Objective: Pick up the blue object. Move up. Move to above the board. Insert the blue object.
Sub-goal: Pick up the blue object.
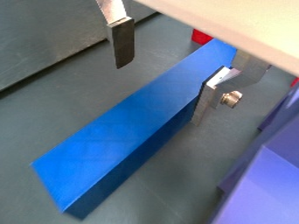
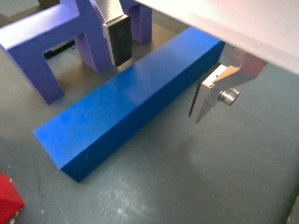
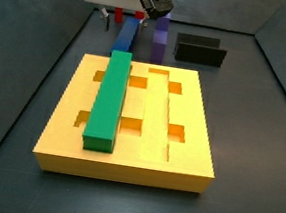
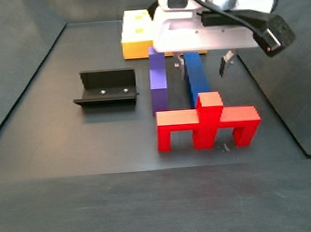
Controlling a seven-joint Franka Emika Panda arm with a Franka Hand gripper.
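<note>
Dark floor is lying under your gripper [image 2: 158, 74], which is hanging wide open, fingers straddling the blue object [image 2: 135, 99].

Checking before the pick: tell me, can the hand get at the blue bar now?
Probably yes: the hand hangs open with its fingers on either side of the blue bar, nothing between; the purple piece stands close beside.

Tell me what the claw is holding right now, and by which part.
Nothing is held. The claw straddles the middle of the blue object, fingers open with gaps on both sides, and the bar lies flat on the floor.
</note>
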